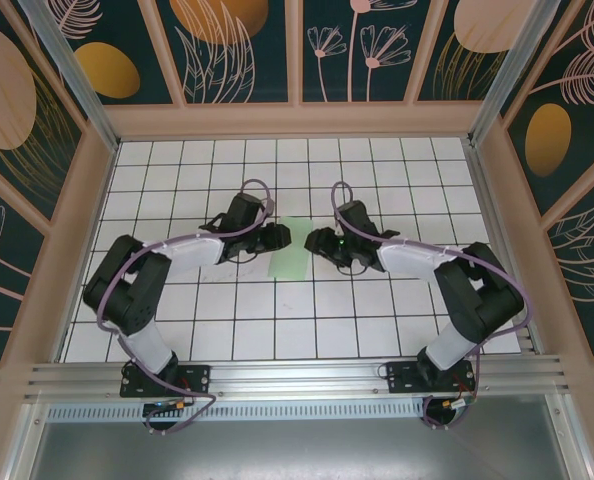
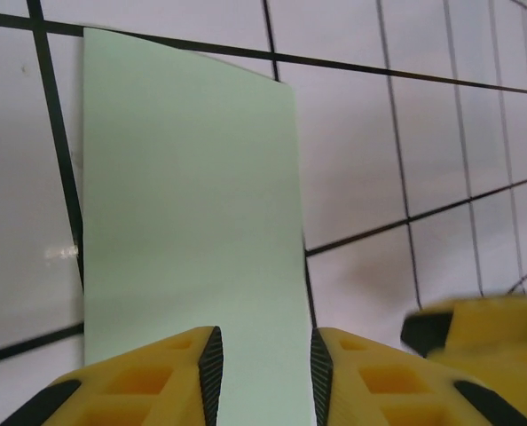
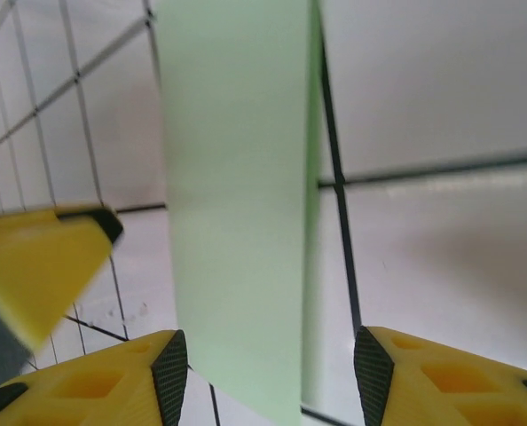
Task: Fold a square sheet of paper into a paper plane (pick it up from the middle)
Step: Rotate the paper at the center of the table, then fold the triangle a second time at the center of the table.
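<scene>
The sheet of paper (image 1: pixel 292 252) lies near the middle of the table (image 1: pixel 277 335), between the grippers: left gripper (image 1: pixel 277 237) at its left edge, right gripper (image 1: pixel 315 241) at its right.
</scene>
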### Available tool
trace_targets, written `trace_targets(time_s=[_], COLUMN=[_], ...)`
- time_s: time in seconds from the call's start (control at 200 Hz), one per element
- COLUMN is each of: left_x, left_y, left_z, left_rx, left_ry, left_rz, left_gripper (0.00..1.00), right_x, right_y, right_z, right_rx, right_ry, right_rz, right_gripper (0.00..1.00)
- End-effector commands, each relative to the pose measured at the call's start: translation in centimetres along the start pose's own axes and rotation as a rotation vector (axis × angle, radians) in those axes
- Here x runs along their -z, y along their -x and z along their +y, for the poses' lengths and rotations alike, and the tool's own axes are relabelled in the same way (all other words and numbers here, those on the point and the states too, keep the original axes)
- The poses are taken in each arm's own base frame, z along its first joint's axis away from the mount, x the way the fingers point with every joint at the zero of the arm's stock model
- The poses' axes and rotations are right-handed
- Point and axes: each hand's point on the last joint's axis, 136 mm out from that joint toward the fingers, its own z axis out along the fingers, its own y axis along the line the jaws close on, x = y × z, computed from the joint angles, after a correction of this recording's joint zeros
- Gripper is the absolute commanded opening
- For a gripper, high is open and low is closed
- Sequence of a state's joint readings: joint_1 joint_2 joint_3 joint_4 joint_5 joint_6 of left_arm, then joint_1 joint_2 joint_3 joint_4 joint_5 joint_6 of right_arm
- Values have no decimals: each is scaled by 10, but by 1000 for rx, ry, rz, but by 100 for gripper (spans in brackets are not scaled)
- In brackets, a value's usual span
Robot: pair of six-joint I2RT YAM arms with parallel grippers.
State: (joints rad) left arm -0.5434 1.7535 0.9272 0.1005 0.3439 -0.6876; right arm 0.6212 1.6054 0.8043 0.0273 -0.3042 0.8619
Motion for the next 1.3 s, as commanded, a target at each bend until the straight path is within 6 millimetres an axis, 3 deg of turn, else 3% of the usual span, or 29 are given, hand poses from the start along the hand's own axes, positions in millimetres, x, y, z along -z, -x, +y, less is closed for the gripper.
trace_targets(time_s=[0.0, 0.285, 0.58, 1.296], left_x=[-12, -23, -24, -26], left_y=[0, -7, -7, -12], left_z=[14, 31, 36, 44], left_rx=[4, 32, 73, 97], left_ry=[67, 106, 100, 102], left_rz=[12, 37, 43, 62], left_gripper=[35, 36, 38, 38], right_x=[0, -15, -25, -35], right_y=[-12, -36, -45, -61], right_z=[10, 14, 11, 29], right_rx=[-86, -127, -134, -127], right_ry=[35, 32, -23, 40], right_rz=[3, 67, 101, 179], right_gripper=[55, 57, 58, 54])
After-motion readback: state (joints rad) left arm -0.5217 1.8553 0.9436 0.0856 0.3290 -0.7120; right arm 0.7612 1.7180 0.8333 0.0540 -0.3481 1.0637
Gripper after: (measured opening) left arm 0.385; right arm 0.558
